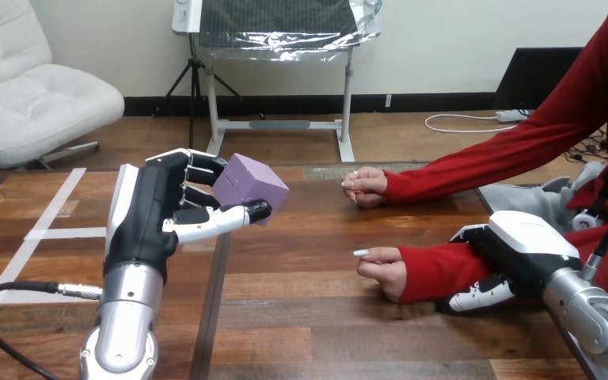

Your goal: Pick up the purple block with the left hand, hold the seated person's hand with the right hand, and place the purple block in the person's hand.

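Pickup done: my left hand [146,218] pinches the purple block [252,184] over the table's [309,317] left side. Right hand [522,245], not yet closed, is at the person's forearm [435,269] (sleeved); placing remains.

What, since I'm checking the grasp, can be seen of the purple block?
The purple block is a matte, foam-like cube, its top paler than its sides. It is tilted, one corner pointing right, raised above the table. The left hand holds it: fingers curled on its left side, thumb beneath. Nothing else touches it.
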`<state>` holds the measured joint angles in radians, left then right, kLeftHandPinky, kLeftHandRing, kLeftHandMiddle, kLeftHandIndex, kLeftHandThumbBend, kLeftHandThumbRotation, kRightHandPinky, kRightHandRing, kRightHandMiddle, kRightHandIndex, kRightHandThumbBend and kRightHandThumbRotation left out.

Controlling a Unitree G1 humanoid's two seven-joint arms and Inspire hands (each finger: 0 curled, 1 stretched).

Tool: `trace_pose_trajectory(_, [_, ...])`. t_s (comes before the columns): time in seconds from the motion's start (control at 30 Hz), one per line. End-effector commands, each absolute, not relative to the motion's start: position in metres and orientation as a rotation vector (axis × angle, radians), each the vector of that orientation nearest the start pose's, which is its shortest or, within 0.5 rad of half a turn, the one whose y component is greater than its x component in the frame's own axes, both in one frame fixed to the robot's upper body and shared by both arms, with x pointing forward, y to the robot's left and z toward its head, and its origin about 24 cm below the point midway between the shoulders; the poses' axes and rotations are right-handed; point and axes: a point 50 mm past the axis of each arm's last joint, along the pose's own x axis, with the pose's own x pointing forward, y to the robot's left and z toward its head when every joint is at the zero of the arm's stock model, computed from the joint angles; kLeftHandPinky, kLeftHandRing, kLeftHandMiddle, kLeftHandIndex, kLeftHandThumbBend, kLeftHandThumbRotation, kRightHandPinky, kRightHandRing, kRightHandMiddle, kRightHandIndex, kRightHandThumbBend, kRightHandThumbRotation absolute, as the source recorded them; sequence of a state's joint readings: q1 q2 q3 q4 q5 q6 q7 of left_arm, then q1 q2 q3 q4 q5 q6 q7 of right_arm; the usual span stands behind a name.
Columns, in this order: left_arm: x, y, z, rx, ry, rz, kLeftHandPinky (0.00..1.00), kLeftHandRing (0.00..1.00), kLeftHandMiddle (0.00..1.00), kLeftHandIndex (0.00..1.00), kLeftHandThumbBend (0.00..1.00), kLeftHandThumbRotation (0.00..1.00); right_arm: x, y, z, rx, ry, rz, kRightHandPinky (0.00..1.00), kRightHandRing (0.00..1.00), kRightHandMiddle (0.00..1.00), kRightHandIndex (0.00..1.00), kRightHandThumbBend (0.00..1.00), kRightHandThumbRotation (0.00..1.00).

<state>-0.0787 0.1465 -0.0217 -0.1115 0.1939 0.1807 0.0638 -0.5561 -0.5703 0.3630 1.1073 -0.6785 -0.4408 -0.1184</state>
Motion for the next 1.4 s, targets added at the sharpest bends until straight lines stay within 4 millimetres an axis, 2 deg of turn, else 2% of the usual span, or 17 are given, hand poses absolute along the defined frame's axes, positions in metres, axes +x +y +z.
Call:
trace_pose_trajectory(0.0, [0.2714, 0.1692, 0.0941, 0.328, -0.115, 0.069, 0.33, 0.39, 0.42, 0.45, 0.61, 0.00, 0.3280, -0.2383, 0.0179, -1.286, 0.093, 0.332, 0.61, 0.68, 0.71, 0.71, 0.79, 0.44])
trace_pose_trajectory(0.37, [0.2714, 0.1694, 0.0934, 0.333, -0.119, 0.060, 0.33, 0.39, 0.42, 0.45, 0.60, 0.00, 0.3267, -0.2328, 0.0144, -1.258, 0.084, 0.335, 0.58, 0.66, 0.69, 0.68, 0.72, 0.52])
trace_pose_trajectory(0.6, [0.2713, 0.1687, 0.0928, 0.308, -0.103, 0.063, 0.33, 0.39, 0.42, 0.45, 0.60, 0.00, 0.3254, -0.2300, 0.0134, -1.241, 0.060, 0.336, 0.54, 0.62, 0.64, 0.65, 0.68, 0.51])
trace_pose_trajectory(0.97, [0.2707, 0.1681, 0.0932, 0.329, -0.105, 0.063, 0.34, 0.40, 0.42, 0.45, 0.60, 0.00, 0.3254, -0.2289, 0.0130, -1.225, 0.059, 0.341, 0.45, 0.52, 0.55, 0.56, 0.64, 0.39])
trace_pose_trajectory(1.03, [0.2705, 0.1681, 0.0935, 0.330, -0.110, 0.061, 0.34, 0.40, 0.42, 0.45, 0.59, 0.00, 0.3258, -0.2299, 0.0134, -1.224, 0.070, 0.349, 0.38, 0.44, 0.49, 0.49, 0.63, 0.33])
trace_pose_trajectory(1.27, [0.2703, 0.1678, 0.0937, 0.325, -0.105, 0.062, 0.34, 0.39, 0.42, 0.45, 0.59, 0.00, 0.3278, -0.2347, 0.0162, -1.207, 0.107, 0.354, 0.23, 0.27, 0.34, 0.35, 0.62, 0.25])
trace_pose_trajectory(1.37, [0.2705, 0.1674, 0.0937, 0.322, -0.103, 0.060, 0.34, 0.39, 0.42, 0.45, 0.59, 0.00, 0.3293, -0.2381, 0.0192, -1.191, 0.123, 0.350, 0.22, 0.26, 0.33, 0.34, 0.63, 0.25])
